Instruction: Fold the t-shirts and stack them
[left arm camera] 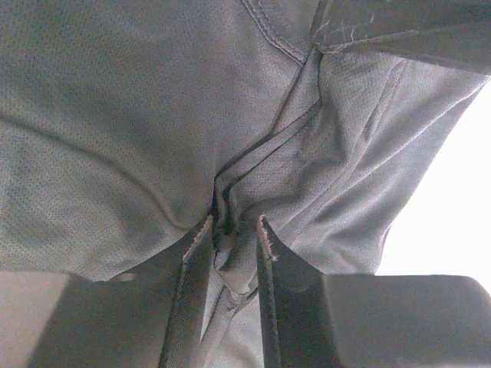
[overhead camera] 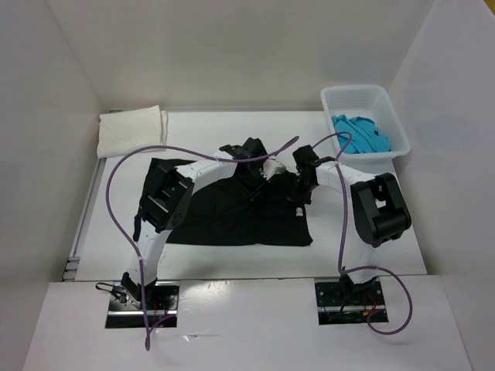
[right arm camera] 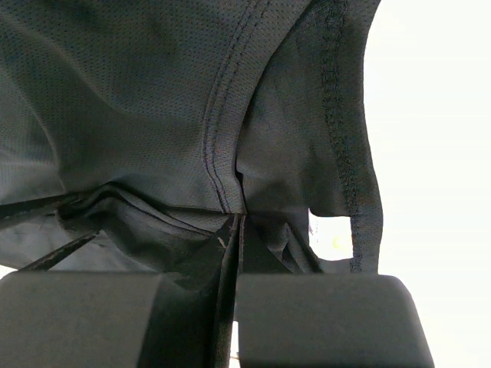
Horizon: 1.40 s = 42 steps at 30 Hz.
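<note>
A white lattice basket [overhead camera: 392, 114] sits at the table's [overhead camera: 232, 261] far-right corner.

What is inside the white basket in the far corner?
A crumpled turquoise t-shirt lies in the white basket, covering part of its floor. Whether anything sits beneath the cloth cannot be seen.

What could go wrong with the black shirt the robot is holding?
The left fingers are still part open around a fold of the black t-shirt, so it might slip out. The right fingers grip close to a stitched edge, which could pull free. Both grippers sit close together, so the shirt may bunch instead of folding flat.
</note>
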Each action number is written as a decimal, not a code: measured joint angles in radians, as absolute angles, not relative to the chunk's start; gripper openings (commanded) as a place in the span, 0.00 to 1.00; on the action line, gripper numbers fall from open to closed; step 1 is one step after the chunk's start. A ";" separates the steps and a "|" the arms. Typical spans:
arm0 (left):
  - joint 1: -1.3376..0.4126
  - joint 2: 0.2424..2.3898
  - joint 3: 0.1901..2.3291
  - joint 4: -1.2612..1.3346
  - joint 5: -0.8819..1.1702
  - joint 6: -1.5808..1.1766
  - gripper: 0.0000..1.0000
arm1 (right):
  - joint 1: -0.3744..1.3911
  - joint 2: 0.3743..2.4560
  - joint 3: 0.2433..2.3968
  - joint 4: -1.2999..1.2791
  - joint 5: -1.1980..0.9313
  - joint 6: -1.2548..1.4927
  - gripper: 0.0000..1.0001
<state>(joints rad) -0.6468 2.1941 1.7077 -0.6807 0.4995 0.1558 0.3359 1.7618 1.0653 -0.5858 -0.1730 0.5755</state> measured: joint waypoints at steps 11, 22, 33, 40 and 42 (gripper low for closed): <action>-0.645 2.187 1.708 -0.681 0.505 0.156 0.13 | 0.336 1.762 1.054 -0.585 -0.173 0.575 0.00; -0.636 2.149 1.703 -0.680 0.511 0.157 0.04 | 0.336 1.762 1.054 -0.585 -0.173 0.575 0.00; -0.571 2.061 1.589 -0.662 0.510 0.153 0.06 | 0.336 1.762 1.139 -0.587 -0.155 0.575 0.00; -0.555 2.059 1.545 -0.614 0.487 0.136 0.18 | 0.336 1.823 1.219 -0.564 -0.153 0.568 0.00; -0.556 2.059 1.542 -0.612 0.478 0.128 0.21 | 0.336 1.847 1.219 -0.562 -0.146 0.562 0.00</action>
<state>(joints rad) -0.5564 2.0590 1.5421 -0.6117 0.4782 0.1276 0.3359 1.8473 1.2190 -0.5621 -0.1455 0.5625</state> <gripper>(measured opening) 0.185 0.004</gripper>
